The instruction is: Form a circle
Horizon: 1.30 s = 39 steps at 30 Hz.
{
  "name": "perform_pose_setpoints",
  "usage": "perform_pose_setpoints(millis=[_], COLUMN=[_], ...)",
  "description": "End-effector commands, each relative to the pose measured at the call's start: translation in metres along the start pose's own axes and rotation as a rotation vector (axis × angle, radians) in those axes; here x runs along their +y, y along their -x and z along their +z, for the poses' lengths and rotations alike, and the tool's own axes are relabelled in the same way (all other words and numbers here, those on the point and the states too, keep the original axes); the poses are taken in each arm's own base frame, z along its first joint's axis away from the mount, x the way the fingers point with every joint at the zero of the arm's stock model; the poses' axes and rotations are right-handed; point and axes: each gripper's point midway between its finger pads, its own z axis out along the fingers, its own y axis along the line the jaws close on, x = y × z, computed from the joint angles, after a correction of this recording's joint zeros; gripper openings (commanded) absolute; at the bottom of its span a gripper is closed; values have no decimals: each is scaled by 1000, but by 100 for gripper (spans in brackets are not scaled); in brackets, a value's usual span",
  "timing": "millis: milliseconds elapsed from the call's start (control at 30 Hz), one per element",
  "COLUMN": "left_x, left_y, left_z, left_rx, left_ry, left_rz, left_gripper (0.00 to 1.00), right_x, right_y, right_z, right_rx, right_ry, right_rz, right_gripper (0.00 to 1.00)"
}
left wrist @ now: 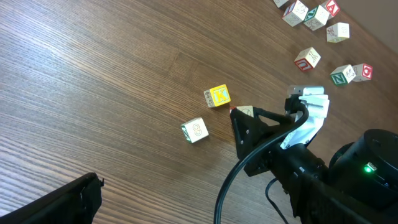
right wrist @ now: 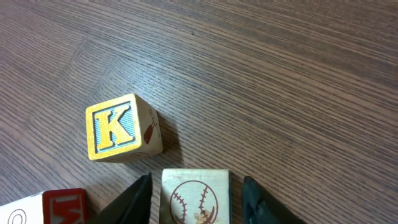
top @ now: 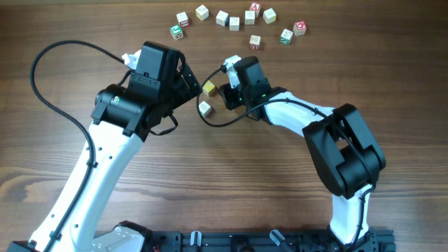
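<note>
While our half-open right fingers (right wrist: 134,204) straddle the baseball cube (right wrist: 195,198) ungripped, K cube (right wrist: 112,127) sits 10 o'clock; left fingers (left wrist: 56,202) wide, empty.

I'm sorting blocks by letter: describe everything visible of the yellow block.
The yellow block is a small wooden cube. Its blue-grey face carries a yellow K in a yellow frame; a pale side shows a brown drawing. It sits flat on the table, slightly turned, close to the baseball block but apparently untouched.

White arms (top: 98,168), black joints (top: 346,150), black cables (top: 33,70)
</note>
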Motion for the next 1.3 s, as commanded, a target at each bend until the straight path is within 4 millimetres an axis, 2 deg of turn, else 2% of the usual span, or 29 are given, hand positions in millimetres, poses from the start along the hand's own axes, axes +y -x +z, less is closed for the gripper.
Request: perform_pose_setpoints(millis=[0,67,233,333,467,567,700,800,867,900,967,1167,1267], left_x=[1,1,1,1,1,1,1,1,1,1,1,1,1], left_y=[-1,-1,-1,-1,-1,-1,-1,-1,-1,-1,-1,-1,-1], left_z=[1,1,1,1,1,1,1,1,1,1,1,1,1], left_rx=[4,4,4,4,4,4,4,4,4,4,4,4,4], left_ry=[4,4,4,4,4,4,4,4,4,4,4,4,4], left_rz=[-11,-11,-11,-11,-11,-11,-11,-11,-11,-11,-11,-11,-11], left_gripper=[100,100,100,100,100,100,100,100,100,100,100,100,100], right_x=[1,1,4,6,7,1,-24,-39,-47,-50,-42,-46,-45], right_y=[-7,-5,8,16,45,71,68,61,53,47,37,21,13], right_z=[5,2,-11,-19,-35,-45,-45,-39,-35,-30,-18,-3,10], right_rx=[20,17,-10,-28,-120,-218,-209,-193,-168,-153,-129,-94,-89], right_ry=[15,15,17,19,25,25,-7,-17,-17,-19,52,43,71], right_rz=[-3,-2,10,8,36,56,109,182,195,203,201,215,240], right_gripper=[51,55,58,65,67,64,39,28,16,13,14,5,7])
